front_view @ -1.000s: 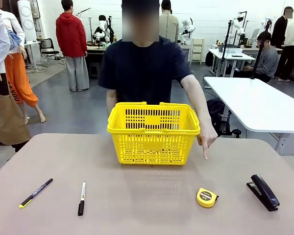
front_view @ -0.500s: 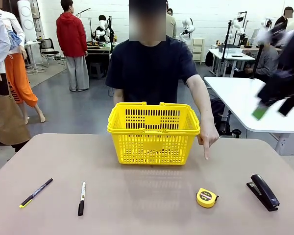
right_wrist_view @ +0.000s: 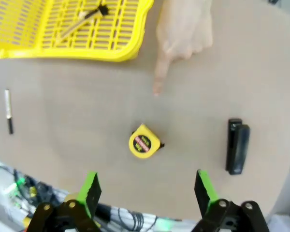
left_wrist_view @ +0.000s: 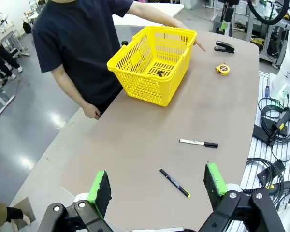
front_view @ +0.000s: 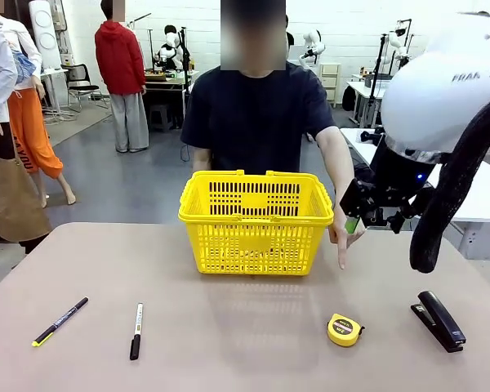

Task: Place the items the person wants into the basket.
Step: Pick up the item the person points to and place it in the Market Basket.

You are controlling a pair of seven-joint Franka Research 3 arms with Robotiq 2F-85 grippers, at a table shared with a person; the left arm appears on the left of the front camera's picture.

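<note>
Behind the near scene runs a bright lab hall with a grey floor, white tables and other people standing about. The tan worktop (front_view: 229,343) looks smooth and matte, so small things could slide on it if nudged. At its far edge stands the person (front_view: 257,114) in a navy T-shirt, whose hand (front_view: 344,233) points one finger down at the surface just right of the yellow basket (front_view: 256,245). The right arm (front_view: 449,90) hangs above the right side, its right claw (right_wrist_view: 147,186) spread wide and empty over the tools; the left claw (left_wrist_view: 157,182), at the left end of the worktop, is also fully parted and holds nothing. The utility knife (right_wrist_view: 84,19) already lies on the basket floor. Near right lies the black stapler (front_view: 438,320), stiff and probably the heavier piece, best pinched across its narrow body near the middle. Left of it, and near the pointing finger, the tape measure (front_view: 344,330) lies flat. It is likely the wanted item: small, rigid, dense for its size and smooth-cased, so the pads should close on opposite sides of its rounded rim. Two marker pens (front_view: 60,321) (front_view: 135,330) lie near left.
</note>
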